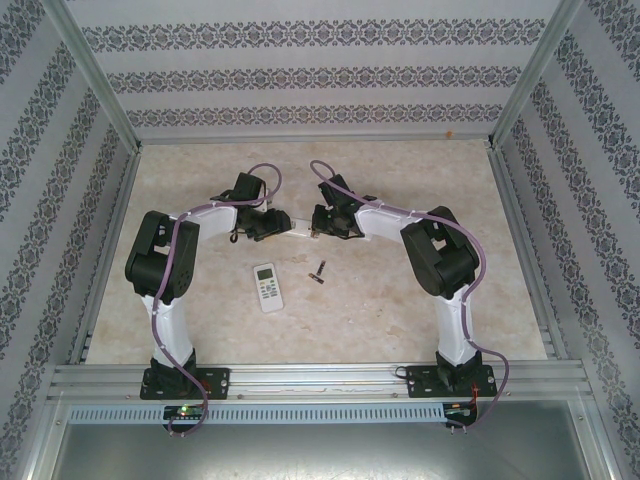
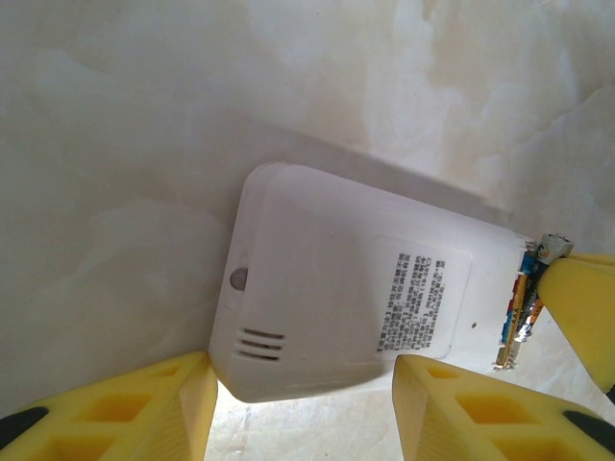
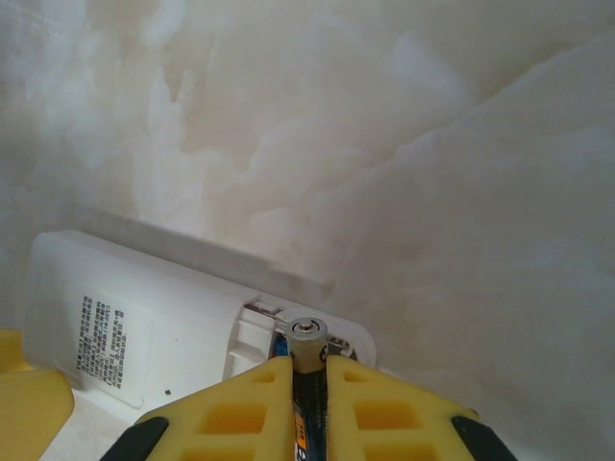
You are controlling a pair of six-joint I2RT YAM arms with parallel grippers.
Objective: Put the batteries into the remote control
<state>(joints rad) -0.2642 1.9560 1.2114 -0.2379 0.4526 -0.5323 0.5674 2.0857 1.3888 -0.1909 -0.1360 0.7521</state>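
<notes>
From above, working mid-tabletop (image 1: 430,190), with the left gripper (image 1: 283,230) and right gripper (image 1: 314,230) facing each other across a white remote (image 1: 298,236).

On the right wrist view, pinching a battery (image 3: 307,394) between pressed-in yellow fingers (image 3: 240,413). Metal cap forward, just at the open compartment (image 3: 255,336) in the remote's end. Cannot tell whether it is touching the contacts yet.

On the left wrist view, straddling the remote's opposite end with spread fingers (image 2: 125,413), one to each side of the near edge. Cannot tell whether either is pressing on the casing. Lying back side up, with a printed label and a small slotted grille on show. At the far right of that view, the held battery again, beside the other arm's yellow finger.

Nearer the arm bases, a second remote (image 1: 268,287) lying face up, screen end away from the bases. Just to its right and apart from it, loose batteries (image 1: 318,272), dark, close together on the bare tabletop.
</notes>
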